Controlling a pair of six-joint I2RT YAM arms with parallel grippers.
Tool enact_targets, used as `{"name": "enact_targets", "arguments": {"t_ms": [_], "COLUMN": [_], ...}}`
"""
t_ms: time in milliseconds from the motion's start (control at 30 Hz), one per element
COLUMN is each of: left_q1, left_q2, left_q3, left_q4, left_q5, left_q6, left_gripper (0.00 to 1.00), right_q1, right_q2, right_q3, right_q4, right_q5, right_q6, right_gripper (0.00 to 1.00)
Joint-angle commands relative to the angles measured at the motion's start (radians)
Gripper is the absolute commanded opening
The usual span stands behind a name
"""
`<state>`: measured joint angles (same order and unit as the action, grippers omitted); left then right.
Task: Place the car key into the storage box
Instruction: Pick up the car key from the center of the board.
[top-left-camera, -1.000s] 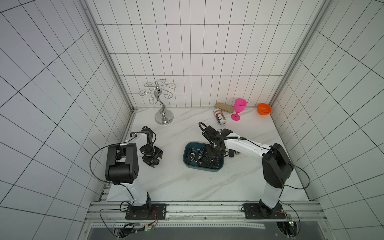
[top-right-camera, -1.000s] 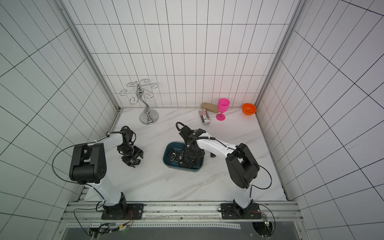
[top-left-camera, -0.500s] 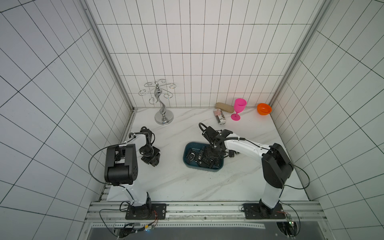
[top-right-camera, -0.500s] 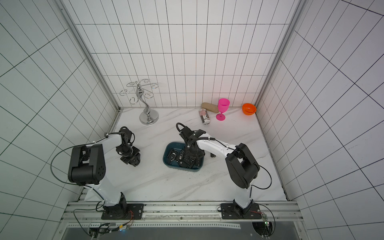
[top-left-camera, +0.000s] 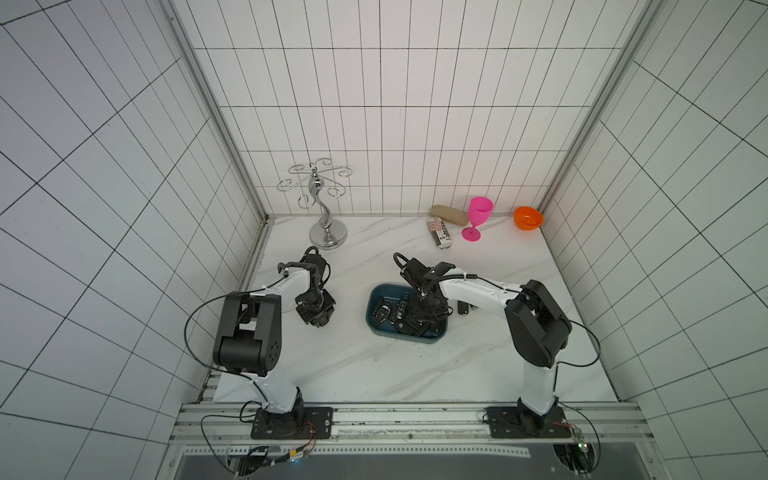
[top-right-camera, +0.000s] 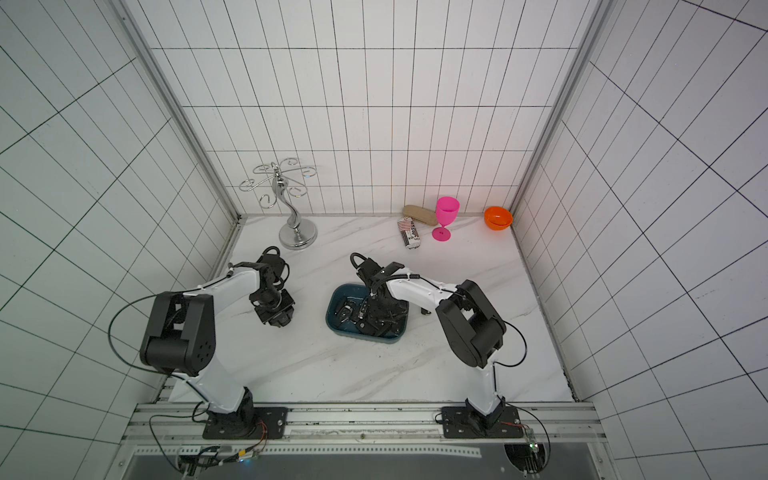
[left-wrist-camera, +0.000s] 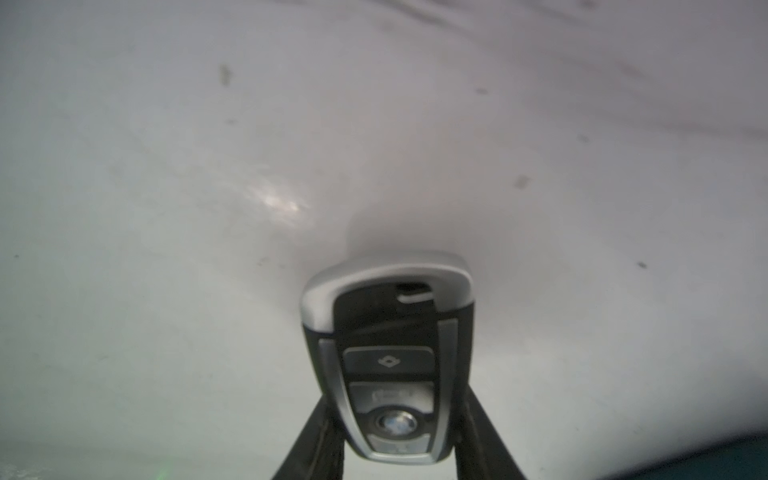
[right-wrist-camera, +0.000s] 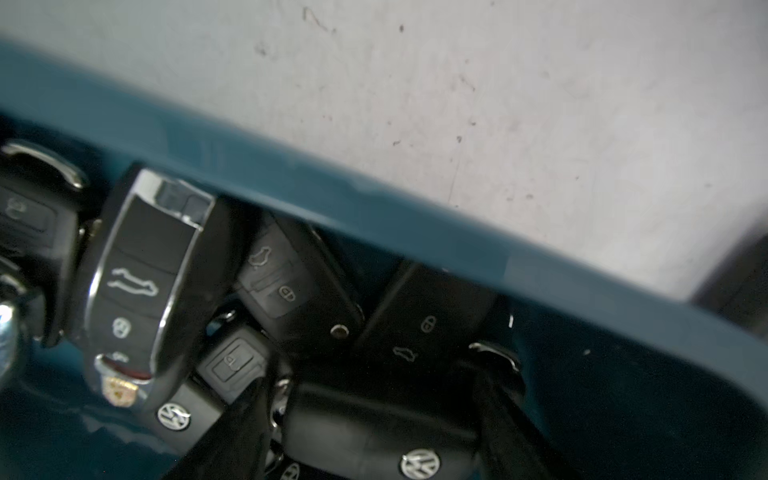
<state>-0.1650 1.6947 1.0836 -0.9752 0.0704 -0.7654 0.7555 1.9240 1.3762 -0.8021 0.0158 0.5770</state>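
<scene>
Teal storage box (right-wrist-camera: 415, 216) holds heaped black key fobs (right-wrist-camera: 137, 282); the right gripper (right-wrist-camera: 374, 419) straddles one, grip unclear. Outside, the left gripper (left-wrist-camera: 397, 415) pinches a silver-trimmed car key (left-wrist-camera: 386, 332).

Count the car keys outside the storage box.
2. One car key sits between the fingers of the left hand on the table, left of the storage box; a second key lies beside the box's right side, near the right arm. Arms may hide others.
</scene>
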Motion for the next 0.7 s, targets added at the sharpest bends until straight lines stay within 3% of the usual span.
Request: {"name": "enact_targets", "arguments": {"t_ms": [0,133,233,500,533,667], "left_q1": [-0.099,-0.184,-0.202,-0.221,-0.221,-0.221], "left_q2": [-0.057,-0.073,-0.096,-0.144,-0.146,-0.142], "left_q3": [0.115,0.199,0.218,0.206,0.201,0.195], "left_q4": [-0.049,-0.117,-0.118,-0.056,-0.049,-0.030], "left_q5": [-0.091,-0.119,-0.079,0.036,0.044,0.080], "left_q6": [0.063,0.088,0.110,0.155,0.156,0.158], "left_gripper": [0.18,0.18,0.19,0.22,0.22,0.22], "right_q1": [0.007,0.007,0.007,0.013,0.013,0.013], "right_q2": [0.027,0.017,0.002,-0.052,-0.058,-0.096], "right_q3": [0.039,0.037,0.042,0.108,0.118,0.148], "right_q4": [-0.023,-0.020,-0.026,-0.093,-0.103,-0.138], "right_q5": [-0.030,-0.046,-0.049,-0.028,-0.022,-0.018], "right_q6": [-0.008,-0.009,-0.008,-0.011,-0.012,-0.015], "right_gripper": [0.46,0.63,0.71,0.84,0.99,0.99]}}
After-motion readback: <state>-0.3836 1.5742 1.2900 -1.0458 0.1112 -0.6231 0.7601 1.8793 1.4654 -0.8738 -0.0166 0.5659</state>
